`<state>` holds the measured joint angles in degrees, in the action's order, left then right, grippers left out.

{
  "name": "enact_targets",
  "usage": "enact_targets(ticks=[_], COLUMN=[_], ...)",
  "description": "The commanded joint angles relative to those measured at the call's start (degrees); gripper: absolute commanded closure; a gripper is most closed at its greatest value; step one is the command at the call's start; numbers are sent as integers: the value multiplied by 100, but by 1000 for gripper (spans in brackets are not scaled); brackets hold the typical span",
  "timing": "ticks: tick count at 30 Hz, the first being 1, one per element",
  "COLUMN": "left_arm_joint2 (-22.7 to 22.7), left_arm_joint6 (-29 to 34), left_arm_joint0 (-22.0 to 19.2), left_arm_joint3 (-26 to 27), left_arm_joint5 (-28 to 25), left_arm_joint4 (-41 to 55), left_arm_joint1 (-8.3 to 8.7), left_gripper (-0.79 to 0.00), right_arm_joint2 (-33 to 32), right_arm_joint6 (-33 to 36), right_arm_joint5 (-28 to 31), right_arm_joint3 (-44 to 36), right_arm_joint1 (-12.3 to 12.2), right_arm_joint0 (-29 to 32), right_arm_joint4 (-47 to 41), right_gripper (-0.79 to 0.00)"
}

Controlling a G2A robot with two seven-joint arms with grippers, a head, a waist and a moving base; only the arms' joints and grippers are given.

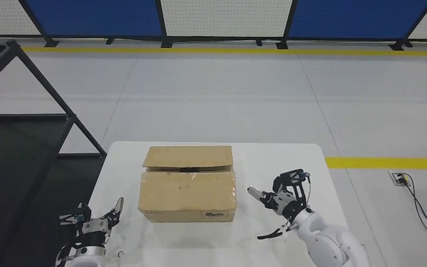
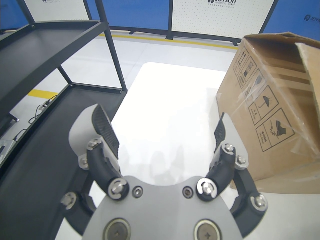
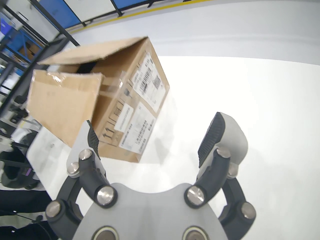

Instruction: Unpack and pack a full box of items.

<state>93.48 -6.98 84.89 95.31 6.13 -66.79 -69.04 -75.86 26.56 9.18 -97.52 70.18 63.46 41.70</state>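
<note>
Both spread wide, empty: left gripper [image 1: 94, 213] and right gripper [image 1: 258, 214] flank cardboard box [image 1: 187, 194] on white table [image 1: 280, 157]; top flaps ajar.

Count, this moment:
- One cardboard box [image 1: 187, 193].
- One white table [image 1: 280, 160].
- Two top flaps on the box: far flap [image 3: 92, 51] and near flap [image 3: 65, 101].
- Two grippers, left gripper [image 2: 160, 118] and right gripper [image 3: 153, 126], with two fingers each.
- One black rack [image 2: 50, 43], showing two shelves.
- Two yellow floor lines [image 1: 213, 49].
</note>
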Motion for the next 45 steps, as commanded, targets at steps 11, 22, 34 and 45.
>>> enact_targets(ticks=[11, 22, 34, 45], left_arm_joint2=[20, -75, -124, -96], left_arm_joint6=[-122, -130, -107, -116], left_arm_joint0=[28, -70, -192, -237], left_arm_joint3=[-28, -138, -306, -341], left_arm_joint5=[296, 382, 416, 415], left_arm_joint4=[143, 90, 61, 10], left_arm_joint1=[-66, -117, -164, -193], left_gripper=[-785, -785, -785, -785], right_arm_joint2=[354, 851, 844, 1052], right_arm_joint6=[2059, 2920, 3216, 1984], right_arm_joint5=[1384, 2181, 2511, 1671], right_arm_joint3=[2058, 2727, 2277, 2052], right_arm_joint1=[95, 163, 72, 93], right_arm_joint0=[-1813, -2386, -2240, -2076], right_arm_joint4=[-2921, -3964, -4229, -3314], right_gripper=[-785, -785, -785, -785])
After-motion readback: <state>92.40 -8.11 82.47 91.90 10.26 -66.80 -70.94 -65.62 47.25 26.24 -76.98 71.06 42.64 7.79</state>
